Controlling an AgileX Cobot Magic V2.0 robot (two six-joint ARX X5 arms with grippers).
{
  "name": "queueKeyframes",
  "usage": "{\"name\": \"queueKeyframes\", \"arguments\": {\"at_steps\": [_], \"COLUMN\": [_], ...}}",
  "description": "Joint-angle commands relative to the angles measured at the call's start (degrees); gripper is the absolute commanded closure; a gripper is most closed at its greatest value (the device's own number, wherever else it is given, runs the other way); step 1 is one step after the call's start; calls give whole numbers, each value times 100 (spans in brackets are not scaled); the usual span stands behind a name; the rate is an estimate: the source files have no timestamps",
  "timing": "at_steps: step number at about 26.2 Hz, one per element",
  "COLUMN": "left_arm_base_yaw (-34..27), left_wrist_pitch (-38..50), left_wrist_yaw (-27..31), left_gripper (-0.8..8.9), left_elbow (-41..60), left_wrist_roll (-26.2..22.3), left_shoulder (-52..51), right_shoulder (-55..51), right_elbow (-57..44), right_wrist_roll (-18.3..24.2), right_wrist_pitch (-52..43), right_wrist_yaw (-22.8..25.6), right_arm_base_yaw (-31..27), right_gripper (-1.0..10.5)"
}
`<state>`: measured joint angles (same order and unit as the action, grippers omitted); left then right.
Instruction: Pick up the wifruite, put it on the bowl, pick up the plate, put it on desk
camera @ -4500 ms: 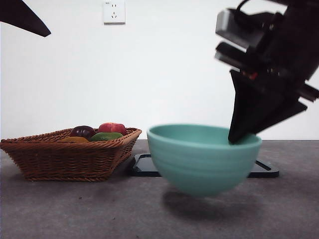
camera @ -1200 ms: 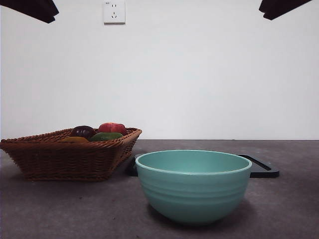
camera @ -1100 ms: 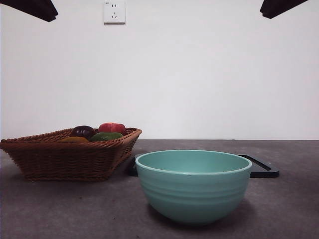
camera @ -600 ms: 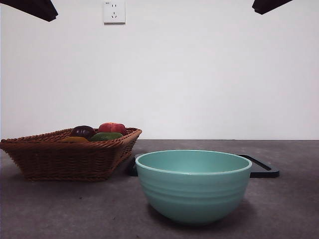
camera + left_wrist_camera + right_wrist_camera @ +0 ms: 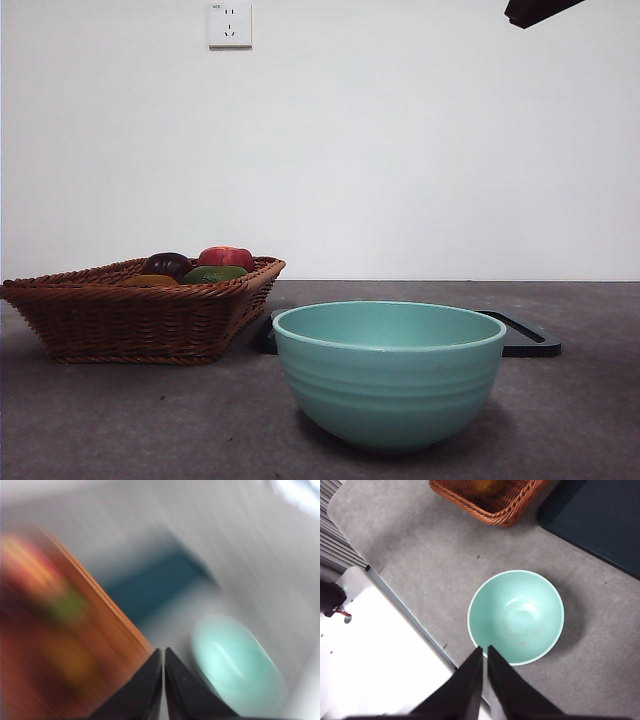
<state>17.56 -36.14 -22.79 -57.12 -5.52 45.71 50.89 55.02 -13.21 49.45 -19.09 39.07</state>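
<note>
Bowl sits empty on the counter, directly beyond the right gripper, whose jaws are pressed together, holding nothing; that arm hangs high, only a dark tip showing in the front view.

Left gripper: jaws likewise closed and empty, its view smeared with motion blur. Wicker basket lies to one side of these jaws, bowl to the other.

Wifruite rests in the basket, low against the rim, just beside the dark purple fruit and green fruit.

Judgement: fruit pick already done. To do such a pick well, open the left jaws wide before descending, come straight down over the orange-brown fruit, keep clear of the basket rim and neighbours, close gently on its widest part.

Dark tray sits behind the bowl.
</note>
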Motion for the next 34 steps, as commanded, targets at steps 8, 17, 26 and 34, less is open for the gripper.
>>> {"name": "queueKeyframes", "arguments": {"at_steps": [8,17,26,34], "left_arm_base_yaw": [-1628,-1788,-1788,-1790], "left_wrist_pitch": [3294,3292,3088,2839], "left_wrist_yaw": [2498,2734,2734,2736], "left_gripper": [806,806,806,806], "left_elbow": [2358,4177,5167,5510], "left_wrist_roll": [-332,-402,-391,-391], "left_shoulder": [-2520,-3744,-4454,-4555], "right_shoulder": [28,28,28,28], "right_elbow": [85,85,85,85], "right_wrist_roll": [81,81,81,81], "right_wrist_pitch": [-55,-57,-57,-59], "right_wrist_yaw": [0,0,0,0], "right_arm_base_yaw": [57,55,57,57], "right_gripper": [940,940,940,940]}}
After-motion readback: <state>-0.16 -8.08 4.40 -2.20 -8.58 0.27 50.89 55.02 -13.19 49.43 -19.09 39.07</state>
